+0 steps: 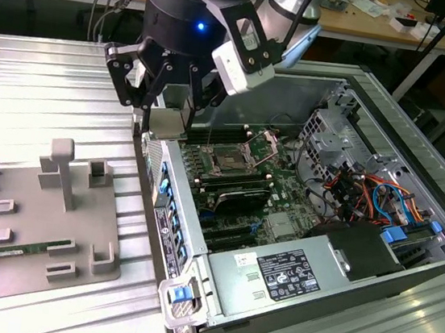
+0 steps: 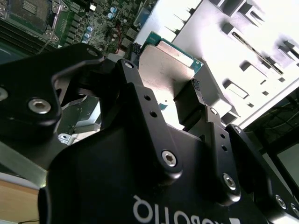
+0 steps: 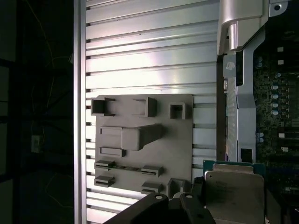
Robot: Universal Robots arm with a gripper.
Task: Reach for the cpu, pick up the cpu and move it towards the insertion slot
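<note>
The grey tray (image 1: 36,225), carrying the memory stick (image 1: 13,250), is seen on the ribbed tabletop (image 1: 45,88) at the exterior view's left. The cpu (image 1: 165,122) is pinched in the hand (image 1: 164,115) above the computer case's edge, the insertion slot (image 1: 231,163) lying rightward.

Silvery cpu (image 2: 169,65) held aloft; insertion slot (image 1: 230,161) open.

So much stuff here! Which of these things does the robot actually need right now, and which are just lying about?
In the job:
- the cpu, held in the gripper over the edge of the computer case
- the insertion slot on the motherboard

Just lying about:
- the grey tray
- the green memory stick on that tray
- the drive cables
</note>
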